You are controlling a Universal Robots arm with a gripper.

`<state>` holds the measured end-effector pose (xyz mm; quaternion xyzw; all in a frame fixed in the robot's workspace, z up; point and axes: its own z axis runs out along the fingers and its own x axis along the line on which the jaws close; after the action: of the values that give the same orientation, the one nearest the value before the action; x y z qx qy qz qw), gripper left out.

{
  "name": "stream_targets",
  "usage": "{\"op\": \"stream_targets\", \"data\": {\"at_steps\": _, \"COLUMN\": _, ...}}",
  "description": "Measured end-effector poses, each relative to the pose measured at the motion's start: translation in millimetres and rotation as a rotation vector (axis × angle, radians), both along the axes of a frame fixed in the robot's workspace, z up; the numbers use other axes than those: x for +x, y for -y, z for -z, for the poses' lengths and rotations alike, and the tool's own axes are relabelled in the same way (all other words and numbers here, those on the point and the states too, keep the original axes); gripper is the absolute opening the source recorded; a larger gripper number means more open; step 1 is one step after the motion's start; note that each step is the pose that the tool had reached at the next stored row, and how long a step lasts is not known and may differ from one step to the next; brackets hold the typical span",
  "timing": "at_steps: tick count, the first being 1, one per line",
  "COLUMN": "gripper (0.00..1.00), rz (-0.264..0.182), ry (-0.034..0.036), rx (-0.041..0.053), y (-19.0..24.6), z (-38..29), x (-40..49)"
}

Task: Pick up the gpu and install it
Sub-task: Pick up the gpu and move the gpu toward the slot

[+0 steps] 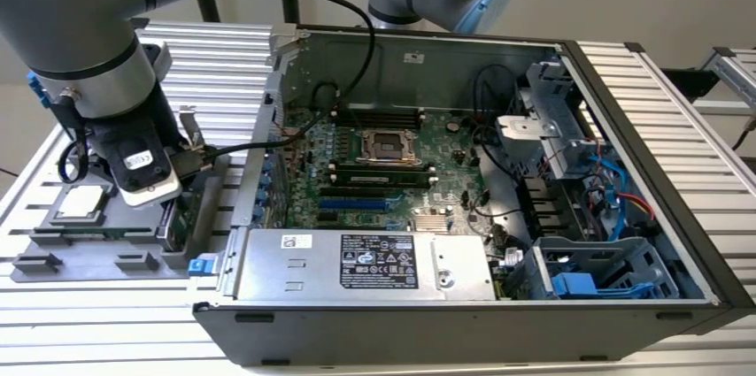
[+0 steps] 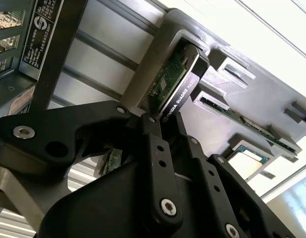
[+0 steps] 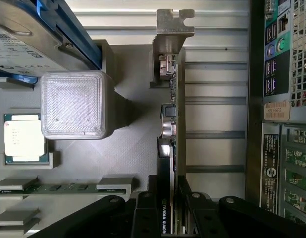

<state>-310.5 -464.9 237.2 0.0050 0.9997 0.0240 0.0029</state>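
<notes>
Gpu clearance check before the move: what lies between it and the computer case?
Bare slatted table, in the first wrist view, between the gpu and the computer case.

Your hand (image 3: pixel 168 208) clamps the gpu (image 3: pixel 174 114), which stands on edge in the grey tray (image 3: pixel 138 158). On one side you have only a narrow strip of table (image 3: pixel 212 114) before the computer case wall (image 3: pixel 254 99). On the other side, a white block (image 3: pixel 76 104) stands near. Inside the case, the power supply (image 1: pixel 354 261), drive cage (image 1: pixel 590 270) and cables (image 1: pixel 490 164) crowd the motherboard (image 1: pixel 378 168), which lies open from above.
</notes>
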Motion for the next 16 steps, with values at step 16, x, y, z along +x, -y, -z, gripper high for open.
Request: {"op": "stream_targets", "data": {"at_steps": 16, "gripper": 0.0, "rz": 0.0, "ry": 0.0004, "rx": 0.0003, "y": 0.0, "z": 1.0, "x": 0.0}}
